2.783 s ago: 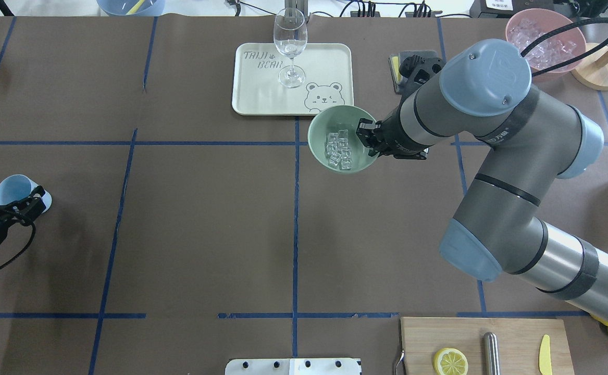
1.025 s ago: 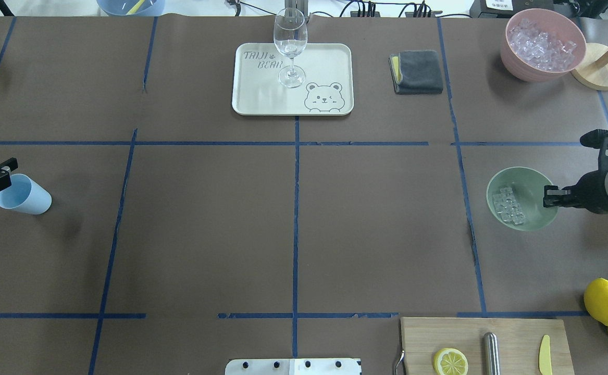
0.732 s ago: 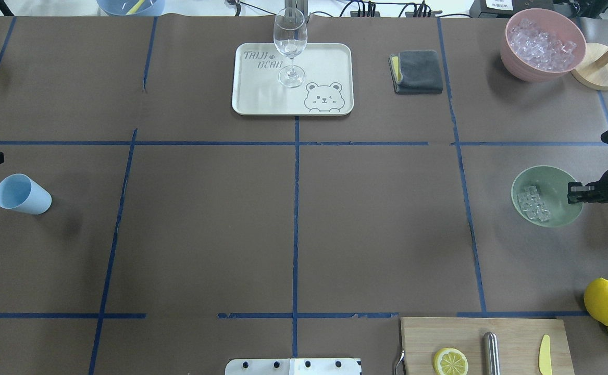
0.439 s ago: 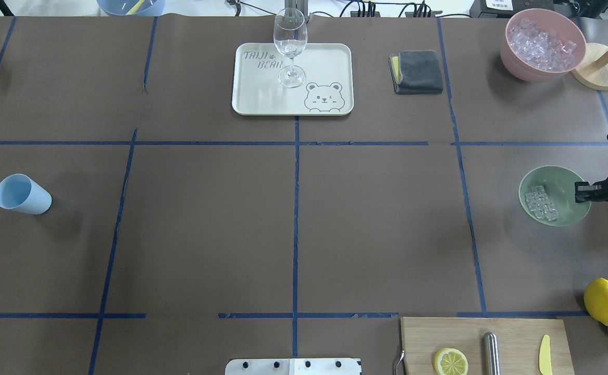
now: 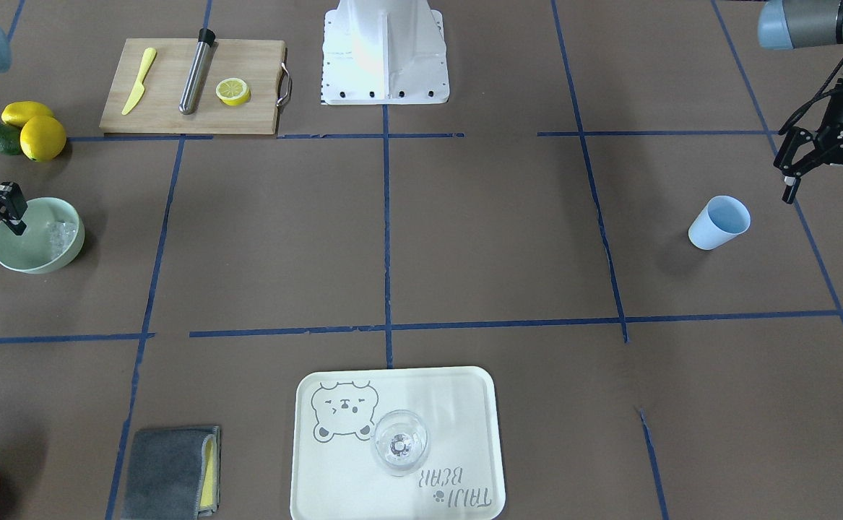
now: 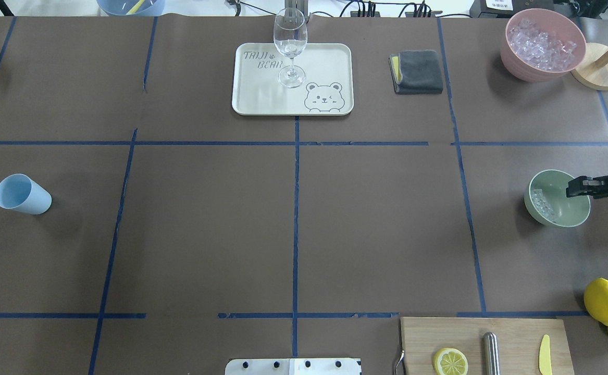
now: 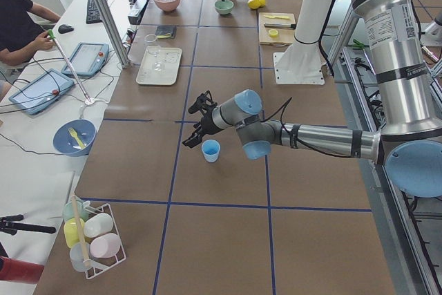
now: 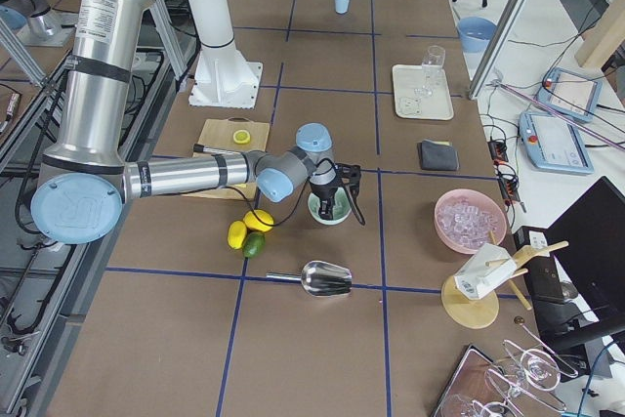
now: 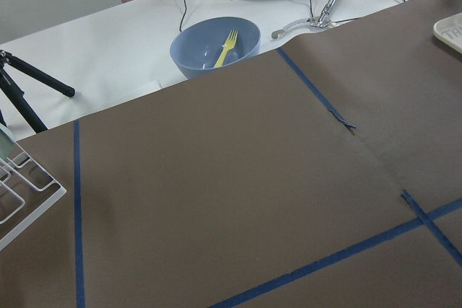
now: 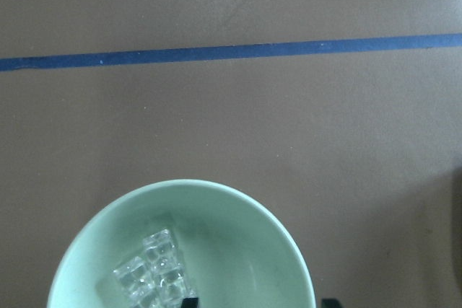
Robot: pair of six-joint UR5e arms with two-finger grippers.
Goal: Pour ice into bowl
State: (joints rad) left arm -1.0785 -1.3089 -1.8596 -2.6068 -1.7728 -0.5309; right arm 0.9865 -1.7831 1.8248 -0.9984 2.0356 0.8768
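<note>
The mint-green bowl (image 6: 559, 200) sits at the table's right side, but at the left in the front-facing view (image 5: 35, 242) and at the lower left in the right wrist view (image 10: 180, 243). A small heap of clear ice cubes (image 6: 542, 203) lies inside it (image 10: 153, 273). My right gripper (image 6: 577, 187) is at the bowl's rim, and its jaws stand apart, one inside and one outside the rim. My left gripper (image 5: 828, 193) is open and empty, hanging beside the light blue cup (image 5: 717, 222), which stands at the left (image 6: 22, 194).
A pink container of ice (image 6: 543, 44) stands far right at the back, with a grey cloth (image 6: 417, 72) and a tray (image 6: 324, 62) with a wine glass. Lemons (image 6: 604, 301) and a cutting board (image 6: 483, 338) lie front right. A metal scoop (image 8: 327, 280) lies beyond the lemons.
My right arm carried the bowl of ice from near the tray to the table's right side and lowered it. My left gripper rose away from the cup and moved slightly leftward.
</note>
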